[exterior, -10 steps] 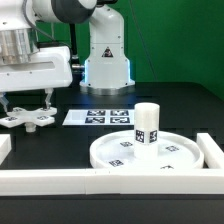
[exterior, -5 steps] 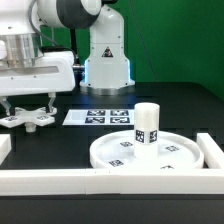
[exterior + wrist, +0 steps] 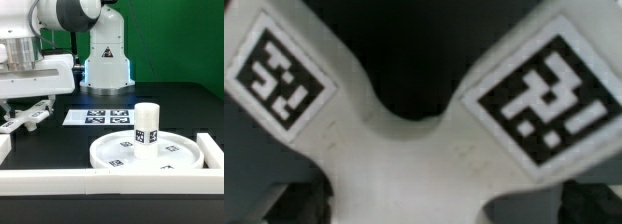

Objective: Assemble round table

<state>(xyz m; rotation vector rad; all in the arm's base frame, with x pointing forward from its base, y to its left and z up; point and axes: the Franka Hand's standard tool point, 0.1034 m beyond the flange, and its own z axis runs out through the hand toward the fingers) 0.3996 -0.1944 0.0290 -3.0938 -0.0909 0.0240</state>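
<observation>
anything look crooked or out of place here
The cross-shaped base, at the exterior view's left, seems tilted, with one end raised off the table rather than lying flat. The leg stands upright on the round disc. Nothing looks damaged.

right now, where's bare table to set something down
Bare table lies behind the round disc, on the exterior view's right of the marker board; also between cross-shaped base and disc. Crowded at that base, where the open gripper is.

White rimmed round disc [image 3: 180, 150] lying flat, short cylinder leg [image 3: 146, 122] upright on it, cross-shaped base [image 3: 30, 116] well apart
</observation>
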